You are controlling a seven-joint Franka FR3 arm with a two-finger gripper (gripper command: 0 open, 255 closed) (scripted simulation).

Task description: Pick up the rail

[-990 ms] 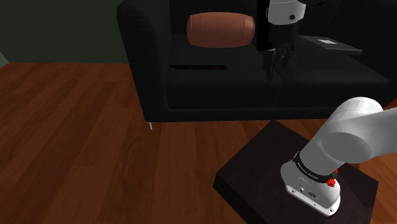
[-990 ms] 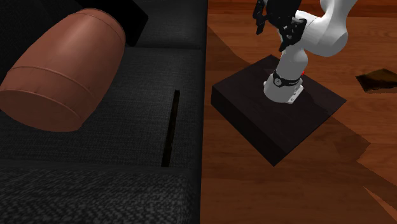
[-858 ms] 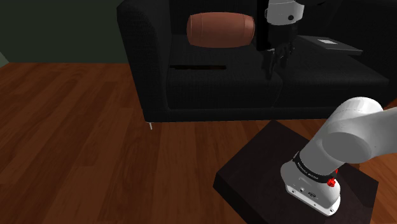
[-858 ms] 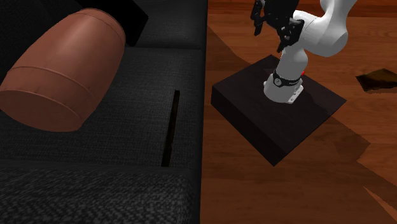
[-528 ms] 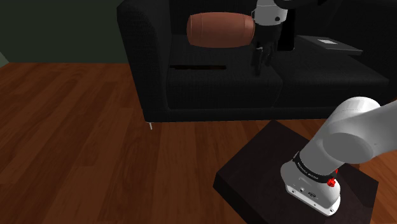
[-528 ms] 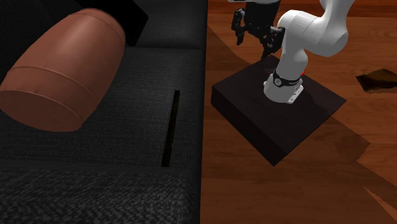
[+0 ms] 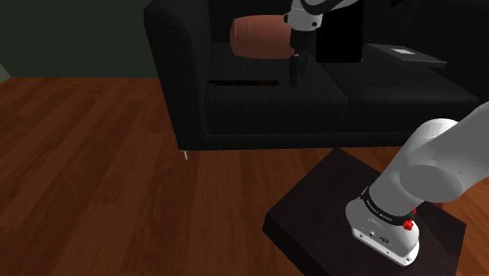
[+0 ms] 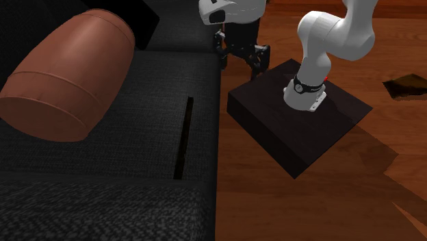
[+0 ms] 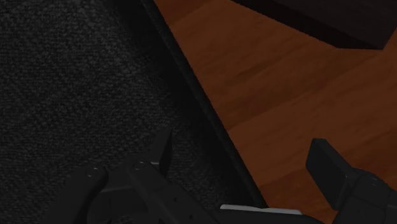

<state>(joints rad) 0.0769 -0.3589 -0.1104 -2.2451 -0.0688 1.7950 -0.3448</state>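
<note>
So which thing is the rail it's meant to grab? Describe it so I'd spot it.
Find the black sofa, then the brown barrel lying on its seat. Between the barrel and the seat's front edge, flat on the cushion, lies the rail: a long, thin, dark strip, nothing like the fat round barrel.

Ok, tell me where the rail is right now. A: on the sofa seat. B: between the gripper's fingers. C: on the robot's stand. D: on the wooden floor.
A: the rail lies flat on the dark sofa seat, and the open gripper hangs apart from it near the seat's front edge.
</note>
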